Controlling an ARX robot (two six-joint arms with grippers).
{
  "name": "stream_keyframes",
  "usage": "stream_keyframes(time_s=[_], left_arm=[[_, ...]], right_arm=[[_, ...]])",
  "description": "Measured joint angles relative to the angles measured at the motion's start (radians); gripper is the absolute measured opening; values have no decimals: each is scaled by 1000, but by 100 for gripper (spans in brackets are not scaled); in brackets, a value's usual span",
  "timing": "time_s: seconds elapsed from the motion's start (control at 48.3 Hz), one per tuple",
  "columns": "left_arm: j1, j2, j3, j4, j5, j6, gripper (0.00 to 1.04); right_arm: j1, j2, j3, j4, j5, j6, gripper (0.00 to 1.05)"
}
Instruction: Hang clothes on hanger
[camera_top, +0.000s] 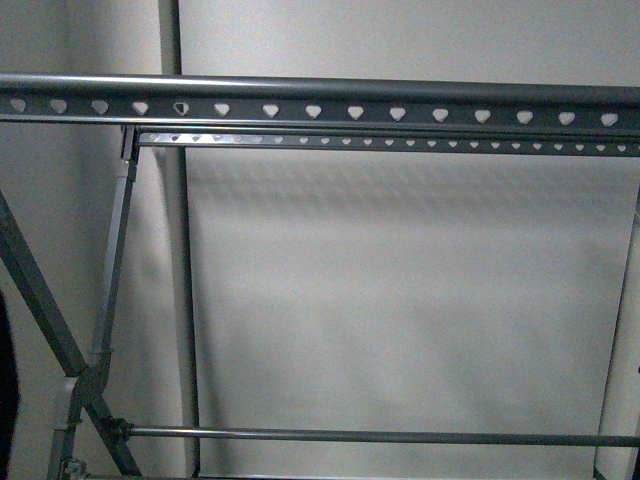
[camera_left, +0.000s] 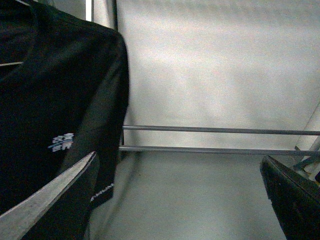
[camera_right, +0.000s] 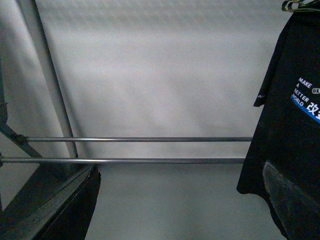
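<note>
The grey rack's top rail (camera_top: 330, 92) with heart-shaped holes runs across the front view, with a crossed leg (camera_top: 40, 300) at the left. Neither gripper shows there. In the left wrist view the black T-shirt (camera_left: 55, 100) hangs with its small chest logo (camera_left: 61, 142) and white sleeve lettering (camera_left: 102, 192) visible. Part of the hanger that holds it up is in view. My left gripper (camera_left: 175, 200) is open and empty, and one finger (camera_left: 50, 200) overlaps the shirt's lower part. My right gripper (camera_right: 175, 205) is open and empty, facing the rack's lower rods (camera_right: 140, 139).
In the right wrist view a black garment (camera_right: 285, 125) with a white "MAKE A BETTER WORLD" print hangs from a hook (camera_right: 295, 5) by one finger (camera_right: 290, 200). A white wall (camera_top: 400, 300) stands behind the rack. Two lower rods (camera_left: 220, 130) cross the left wrist view.
</note>
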Motion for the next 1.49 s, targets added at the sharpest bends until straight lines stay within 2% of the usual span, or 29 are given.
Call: stream_keyframes(time_s=[0.559,0.6,0.641,0.703,0.745,0.786,0.869,0.91,0.972,0.993,1.117,1.179,1.241,1.49], left_arm=[[0,0,0,0,2,0,98],[40,27,2,21,146,22,98],[92,92,7,71,333,58,98],[109,191,24,150,491,77,98],[98,247,41,200,544,80,98],[72,317,72,263,554,89,98],[4,471,169,363,467,109,98],[6,550,225,410,410,80,98],[60,702,348,406,281,-26,98],[63,713,348,406,281,-34,98],[216,1059,638,209,-28,-380,98],[257,1167,702,159,-130,-523,98],[283,1241,735,144,-200,-620,98],[325,1369,825,138,-292,-774,98]], right_arm=[[0,0,0,0,0,0,97],[0,0,0,0,0,0,97],[0,0,0,0,1,0,97],[0,0,0,0,-4,0,97],[1,0,0,0,-2,0,97],[1,0,0,0,0,0,97],[1,0,0,0,1,0,97],[1,0,0,0,0,0,97],[1,0,0,0,0,0,97],[1,0,0,0,0,0,97],[1,0,0,0,0,0,97],[1,0,0,0,0,0,97],[1,0,0,0,0,0,97],[1,0,0,0,0,0,97]])
